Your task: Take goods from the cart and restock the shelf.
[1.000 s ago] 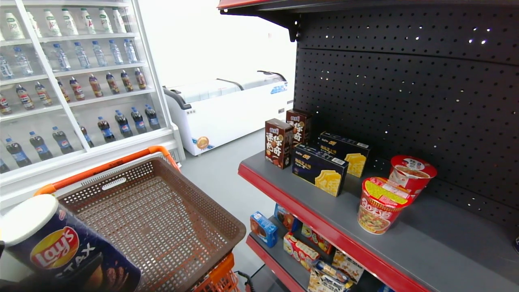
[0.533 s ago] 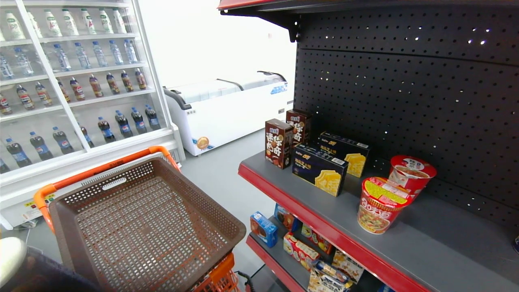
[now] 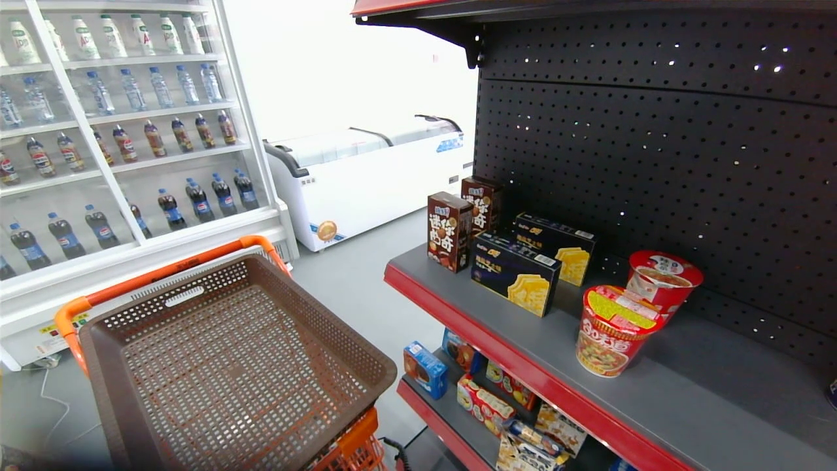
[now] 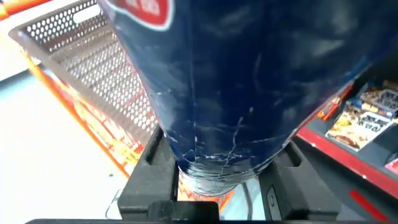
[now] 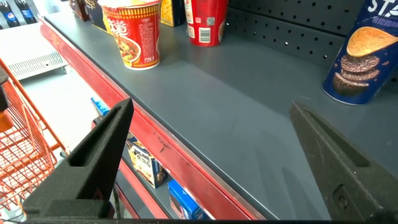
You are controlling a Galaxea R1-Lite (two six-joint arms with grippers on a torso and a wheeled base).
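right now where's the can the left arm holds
Left wrist view: the dark blue can is clamped in the left gripper's jaws, between the brown cart basket and the red-edged shelf.

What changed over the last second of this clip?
The dark blue chip can, shut in the left gripper, sank down and left past the head view's lower-left corner, uncovering the floor beside the cart basket. The basket, the shelf, its boxes and noodle cups stayed put.

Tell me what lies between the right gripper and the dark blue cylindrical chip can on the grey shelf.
Bare grey shelf only, between right gripper and dark blue chip can; right wrist view shows it.
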